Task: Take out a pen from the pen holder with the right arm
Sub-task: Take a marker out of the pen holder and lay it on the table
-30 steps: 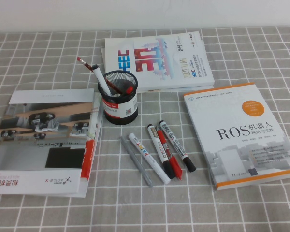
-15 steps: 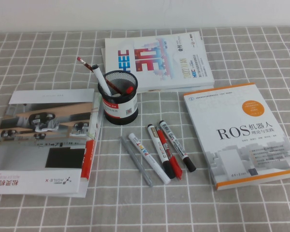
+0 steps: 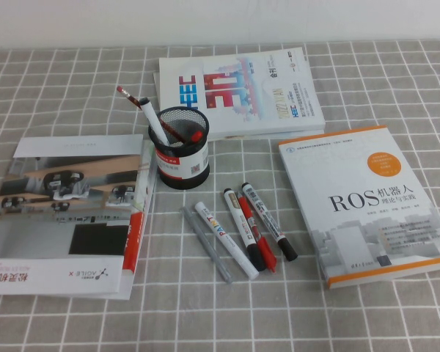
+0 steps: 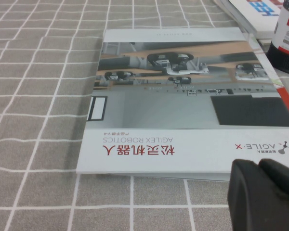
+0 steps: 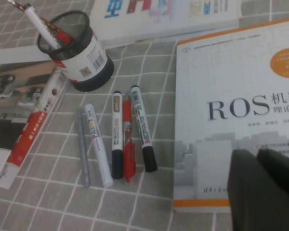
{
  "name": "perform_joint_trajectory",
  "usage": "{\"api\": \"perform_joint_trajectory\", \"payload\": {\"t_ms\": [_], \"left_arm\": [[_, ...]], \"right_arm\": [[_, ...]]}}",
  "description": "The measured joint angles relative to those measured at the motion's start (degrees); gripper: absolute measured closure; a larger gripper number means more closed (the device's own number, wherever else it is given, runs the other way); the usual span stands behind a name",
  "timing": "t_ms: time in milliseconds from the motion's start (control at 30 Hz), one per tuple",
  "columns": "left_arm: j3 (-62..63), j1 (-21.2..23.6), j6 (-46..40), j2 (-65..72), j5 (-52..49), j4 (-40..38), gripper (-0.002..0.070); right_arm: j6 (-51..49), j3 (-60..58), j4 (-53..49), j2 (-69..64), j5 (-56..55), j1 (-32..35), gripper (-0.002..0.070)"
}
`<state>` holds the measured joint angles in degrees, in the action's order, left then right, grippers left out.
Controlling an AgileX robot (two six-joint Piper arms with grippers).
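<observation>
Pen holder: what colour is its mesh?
Black, all round the pen holder. It shows clearest in the right wrist view.

The pen holder (image 3: 180, 147) stands mid-tabletop (image 3: 59, 81), with a pen (image 3: 143, 110) in it leaning left. A booklet (image 3: 66, 213) lies to its left, a magazine (image 3: 238, 92) behind it and a book (image 3: 363, 202) to its right. Five markers (image 3: 238, 231) lie side by side before the holder, between booklet and book. The left gripper (image 4: 260, 166) hangs short of the booklet, the right gripper (image 5: 256, 154) short of the book.
</observation>
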<state>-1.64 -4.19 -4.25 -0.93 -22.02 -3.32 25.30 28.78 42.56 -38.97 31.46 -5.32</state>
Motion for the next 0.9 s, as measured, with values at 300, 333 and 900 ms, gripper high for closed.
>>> {"api": "perform_joint_trajectory", "payload": {"t_ms": [300,333,900], "left_arm": [[0.0,0.0,0.0,0.0,0.0,0.0,0.0678],[0.0,0.0,0.0,0.0,0.0,0.0,0.0678],[0.0,0.0,0.0,0.0,0.0,0.0,0.0678]], "right_arm": [[2.3,0.5,-0.4,-9.5,-19.3,-15.2,0.0689],[1.4,0.5,-1.4,-10.5,-22.9,-18.6,0.0689],[-11.0,0.5,-25.5,-38.8,-79.9,-47.6,0.0680]]}}
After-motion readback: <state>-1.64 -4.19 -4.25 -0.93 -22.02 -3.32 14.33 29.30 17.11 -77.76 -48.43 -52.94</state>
